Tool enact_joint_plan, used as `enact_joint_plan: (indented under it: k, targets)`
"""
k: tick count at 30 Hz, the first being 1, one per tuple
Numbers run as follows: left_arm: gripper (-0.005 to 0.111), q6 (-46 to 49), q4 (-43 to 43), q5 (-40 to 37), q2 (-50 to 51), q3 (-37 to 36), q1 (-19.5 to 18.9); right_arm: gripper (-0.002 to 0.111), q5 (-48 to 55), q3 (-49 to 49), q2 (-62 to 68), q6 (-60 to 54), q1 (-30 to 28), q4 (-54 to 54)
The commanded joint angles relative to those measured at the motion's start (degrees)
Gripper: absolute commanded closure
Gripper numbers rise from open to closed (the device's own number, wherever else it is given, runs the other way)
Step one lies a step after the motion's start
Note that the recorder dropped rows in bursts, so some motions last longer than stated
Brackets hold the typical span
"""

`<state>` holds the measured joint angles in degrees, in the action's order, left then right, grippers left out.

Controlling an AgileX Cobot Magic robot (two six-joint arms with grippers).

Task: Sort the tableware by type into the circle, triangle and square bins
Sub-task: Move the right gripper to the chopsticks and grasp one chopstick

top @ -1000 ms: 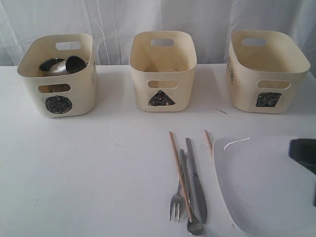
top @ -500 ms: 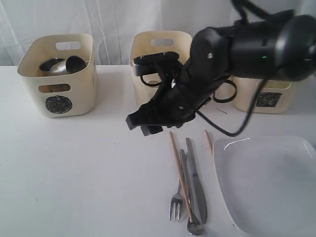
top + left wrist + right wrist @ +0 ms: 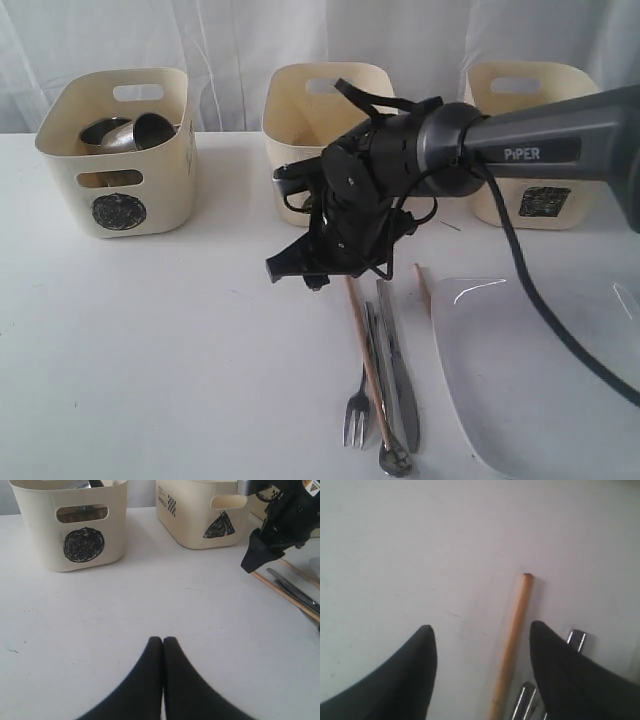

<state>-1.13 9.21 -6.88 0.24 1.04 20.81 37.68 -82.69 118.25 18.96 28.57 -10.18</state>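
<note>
My right gripper point(image 3: 481, 630), jaws apart mid-frame astride the chopstick point(image 3: 514, 630) tip, may also catch the neighbouring knife point(image 3: 395, 350) on closing

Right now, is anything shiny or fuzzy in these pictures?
Exterior view: a bright streak of glare sits on the white plate. Right wrist view: the open right hand shows as dark, soft-edged blobs, the chopstick between them sharper. Left wrist view: the shut left hand is dark and featureless, the circle bin crisp.
</note>
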Motion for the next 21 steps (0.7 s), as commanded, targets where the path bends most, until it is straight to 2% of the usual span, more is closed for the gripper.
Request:
enact_joint_plan:
  k: [1, 15, 18, 21]
  targets:
    - [0.107, -0.14, 0.07, -0.16, -0.24, -0.41, -0.02, 0.055, 0.75, -0.13, 1.42, 0.81, -0.68, -0.66]
    - [0.107, -0.14, 0.07, -0.16, -0.24, -0.41, -0.02, 0.058, 0.03, -0.13, 5.59, 2.22, -0.68, -1.47]
    - [0.107, -0.14, 0.07, -0.16, -0.24, -0.41, -0.02, 0.072, 0.82, -0.13, 6.19, 2.22, -0.68, -1.10]
    - [0.107, -0.14, 0.07, -0.16, -0.24, -0.41, -0.02, 0.094, 1.46, -0.02, 5.93, 2.22, -0.68, -0.59]
